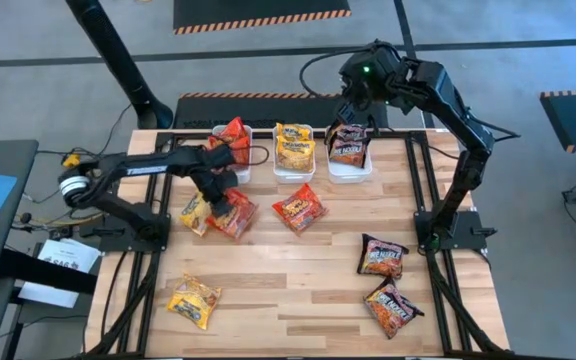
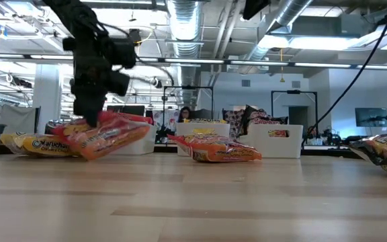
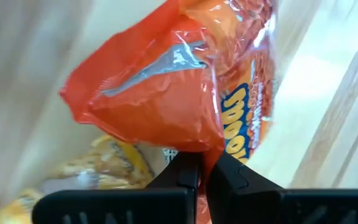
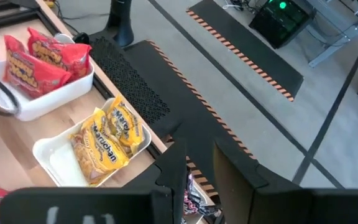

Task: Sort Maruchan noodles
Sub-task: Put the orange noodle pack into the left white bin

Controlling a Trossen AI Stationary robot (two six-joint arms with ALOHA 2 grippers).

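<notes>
Three white tubs sit in a row at the far edge of the wooden table (image 1: 298, 290), and the sorting is partly done: the left tub (image 1: 240, 160) holds red packets (image 1: 234, 133), the middle tub (image 1: 294, 165) holds yellow packets (image 1: 293, 145), and the right tub (image 1: 350, 168) holds dark packets (image 1: 349, 146).

Still loose, all nearer the front than the tubs, are a red packet held by the left gripper (image 1: 226, 203) just in front of the left tub, a yellow packet (image 1: 194, 212) touching it, another red packet (image 1: 299, 208) in front of the middle tub, a second yellow packet (image 1: 194, 300) well forward of the left tub, and two dark packets (image 1: 383, 257) (image 1: 391, 305) forward of the right tub.

The left gripper's fingers are pinched tight on the held red packet (image 3: 166, 106).

The right gripper (image 4: 201, 168) hovers above the right tub, fingers narrowly apart, holding nothing I can make out.

The table is pale planks with a black frame. Beyond it is an open workshop with ceiling ducts, bright lights and seated people.
</notes>
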